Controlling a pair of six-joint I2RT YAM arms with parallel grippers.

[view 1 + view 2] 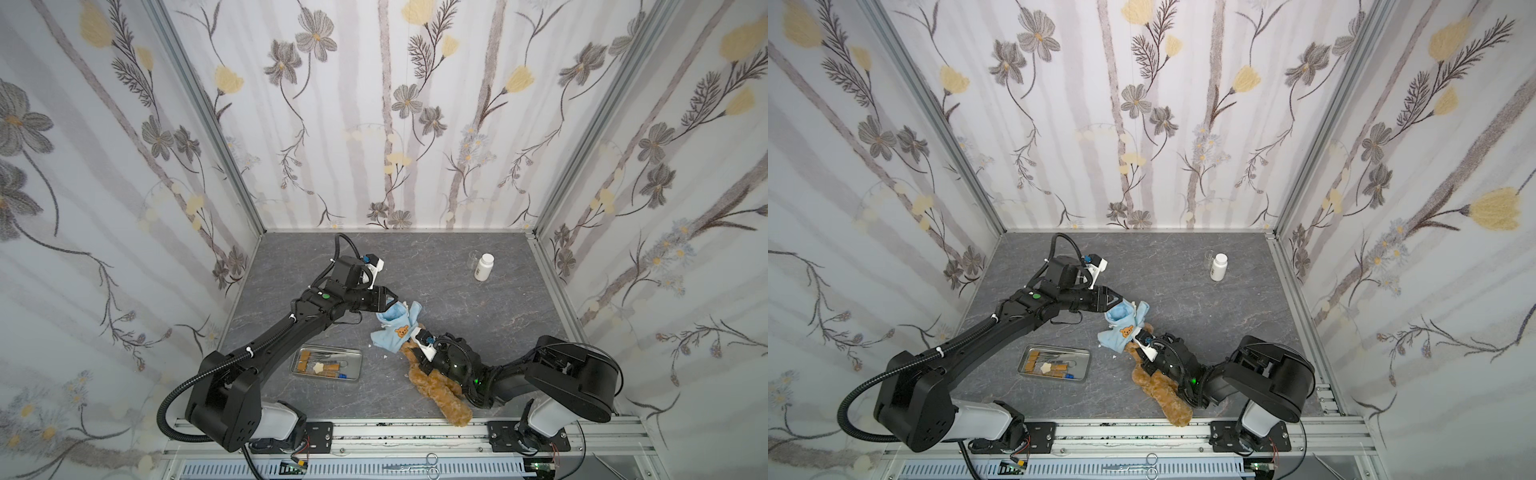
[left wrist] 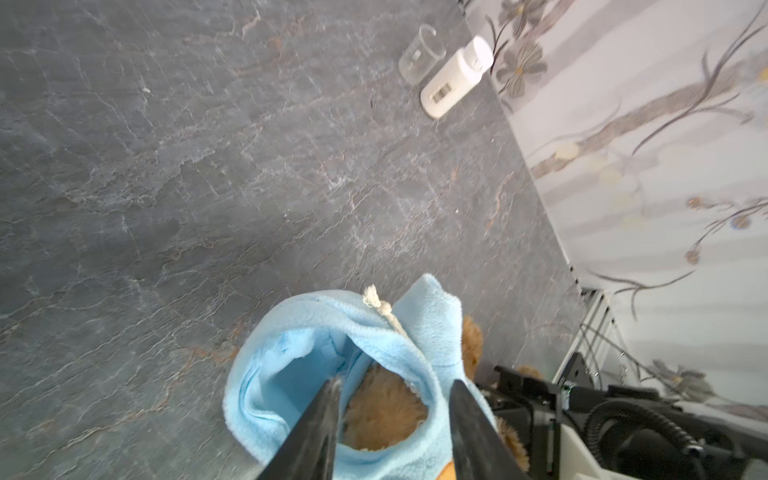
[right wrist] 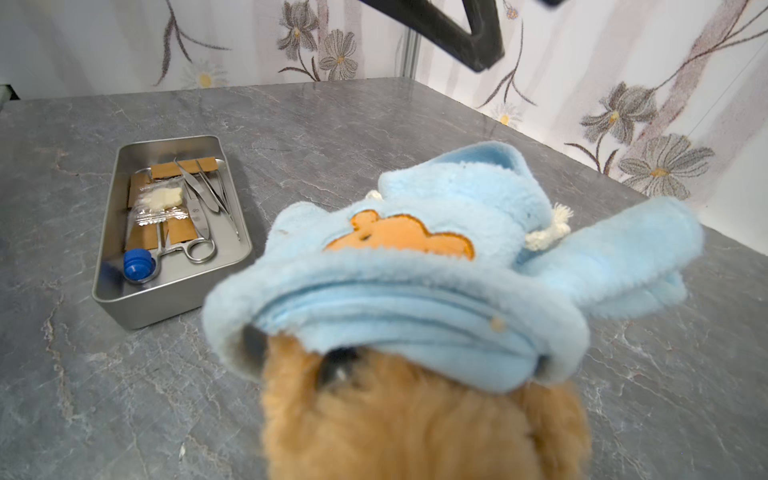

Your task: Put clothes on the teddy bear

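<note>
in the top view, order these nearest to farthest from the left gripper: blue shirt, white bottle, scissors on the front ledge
1. blue shirt, just short of the left gripper
2. white bottle, back right
3. scissors, front ledge

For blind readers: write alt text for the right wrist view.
A light blue shirt with an orange bear patch sits over the head of a brown teddy bear. On the grey table beside it, a metal tray holds scissors and tweezers.

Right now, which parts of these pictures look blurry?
Right wrist view: the teddy bear and blue shirt near the lens are soft, the metal tray sharp. Left wrist view: the left gripper looks smeared. Both top views: sharp, evenly lit.
</note>
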